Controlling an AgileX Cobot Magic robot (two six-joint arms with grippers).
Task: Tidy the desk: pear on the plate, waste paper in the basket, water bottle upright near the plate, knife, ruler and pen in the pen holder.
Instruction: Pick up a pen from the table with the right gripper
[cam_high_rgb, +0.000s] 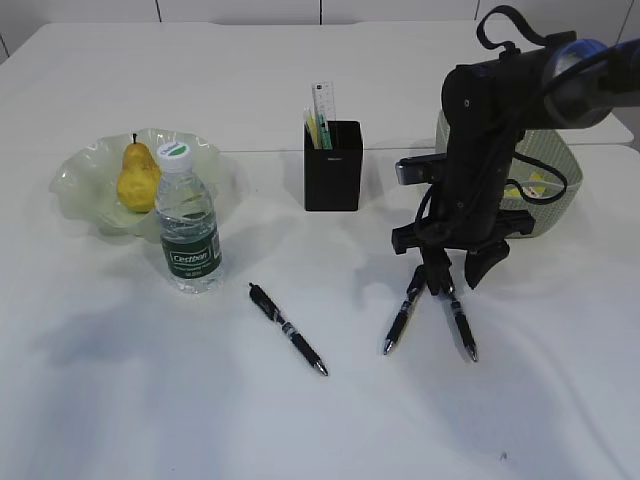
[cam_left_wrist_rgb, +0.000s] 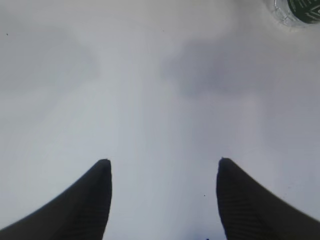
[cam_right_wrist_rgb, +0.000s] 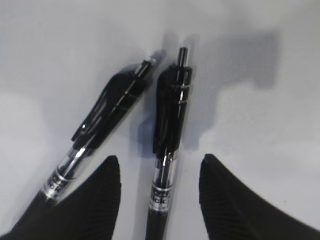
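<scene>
plate: I see it at the left of the exterior view on the bench, wavy green glass.
pear: sits in the plate, stem up.
water bottle: upright, cap on, just in front of the plate's right edge. In my left wrist view only its base shows, top right corner.
left claw: fingers spread apart, nothing between them, bare bench below. I can't find this claw in the exterior view.
loose pen: lying diagonally on the bench, lower centre, well apart from the bottle and holder.
pen holder: black cup at centre, upright. Ruler stands in it, with a yellow-green stick beside it.
right claw: pointing down at the bench, centre right. Fingers apart, not clamped.
pen pair: two black pens under the right claw, splayed in a V, clicker ends close together. In my right wrist view one runs between the fingers, the other passes under the left finger.
basket: right of frame, behind the right arm, mostly hidden. Something yellow inside; can't tell what.
</scene>
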